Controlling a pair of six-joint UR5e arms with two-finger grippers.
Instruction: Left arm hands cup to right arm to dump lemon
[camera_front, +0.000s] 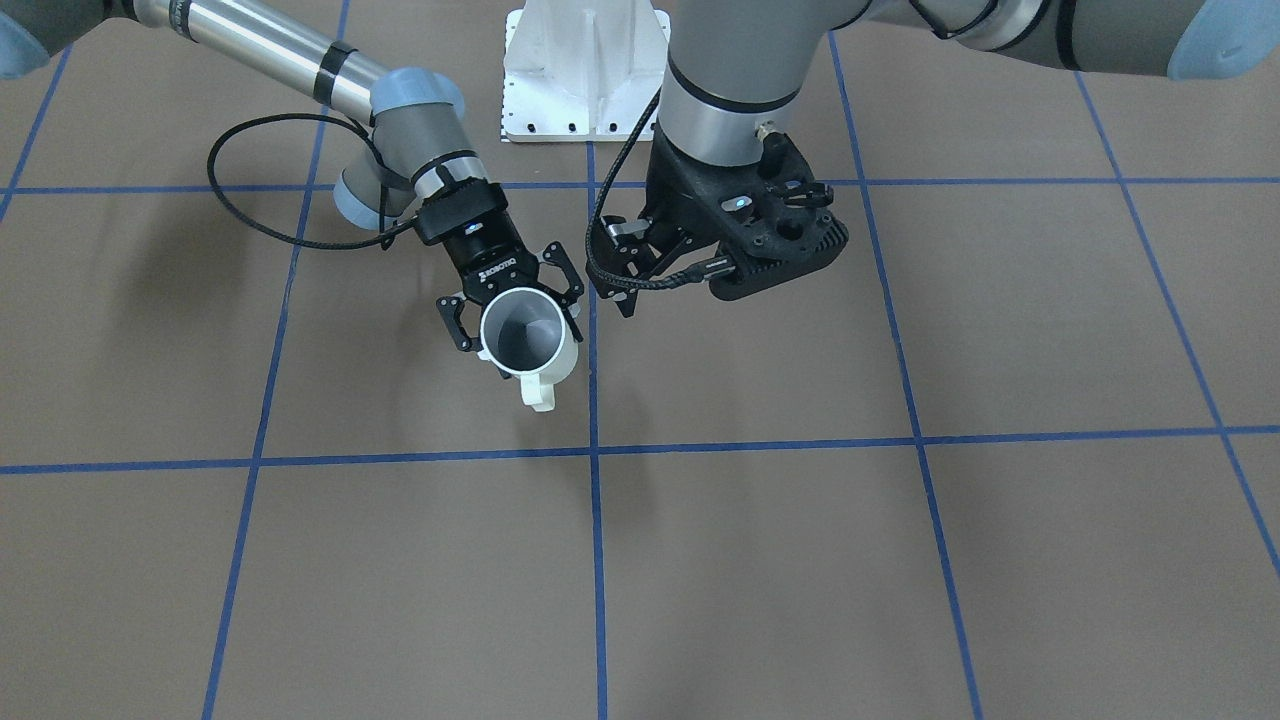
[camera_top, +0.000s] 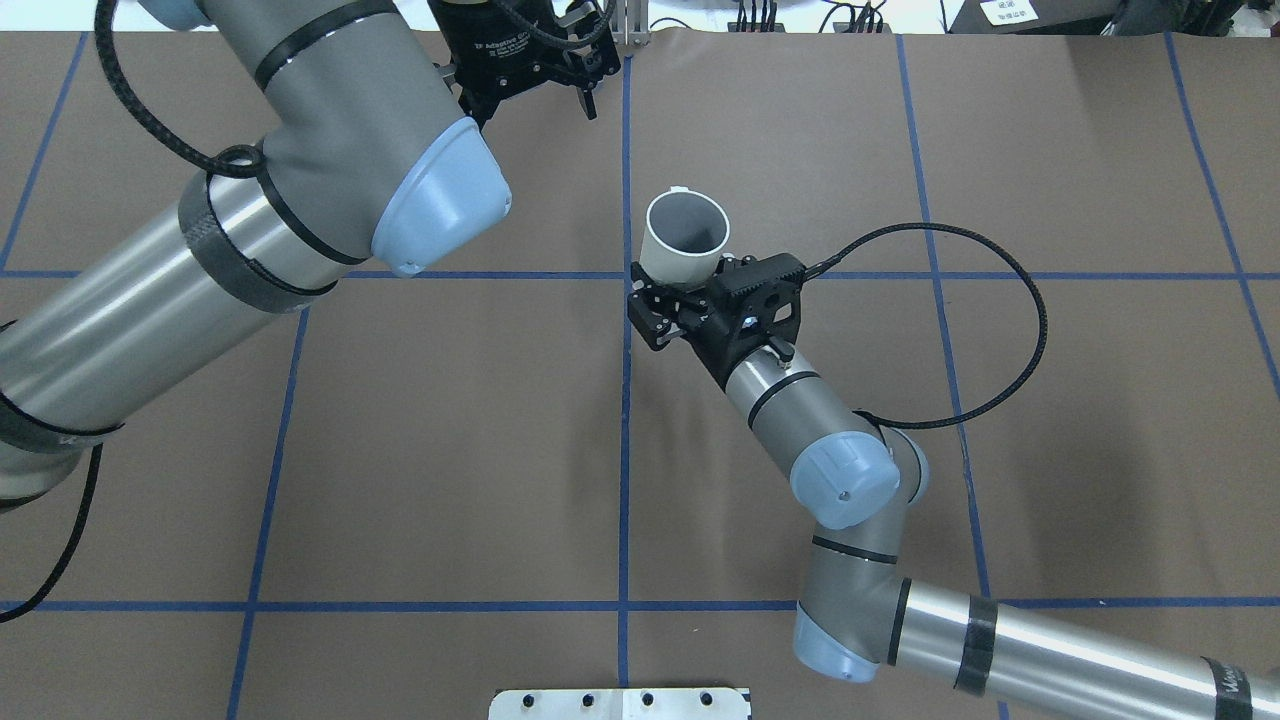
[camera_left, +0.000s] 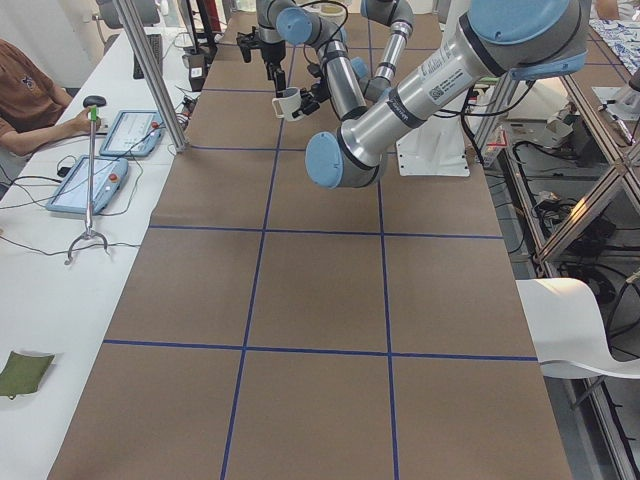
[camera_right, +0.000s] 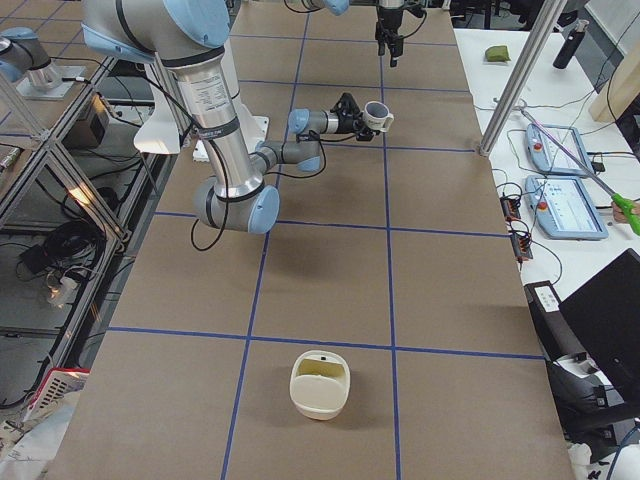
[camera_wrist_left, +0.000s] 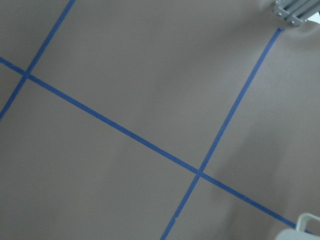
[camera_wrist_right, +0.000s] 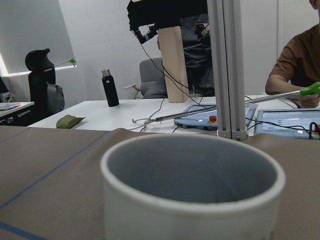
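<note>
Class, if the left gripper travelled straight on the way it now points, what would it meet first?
Probably the bare brown table: the left gripper points downward, and its wrist view shows only table ahead, with the cup off to one side.

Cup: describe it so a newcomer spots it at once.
At the middle of the brown table, the right gripper, marked ROBOTIQ, clamps the cup. It is a cream-white mug, dark grey inside, with a loop handle; the cream tub sits unheld.
</note>
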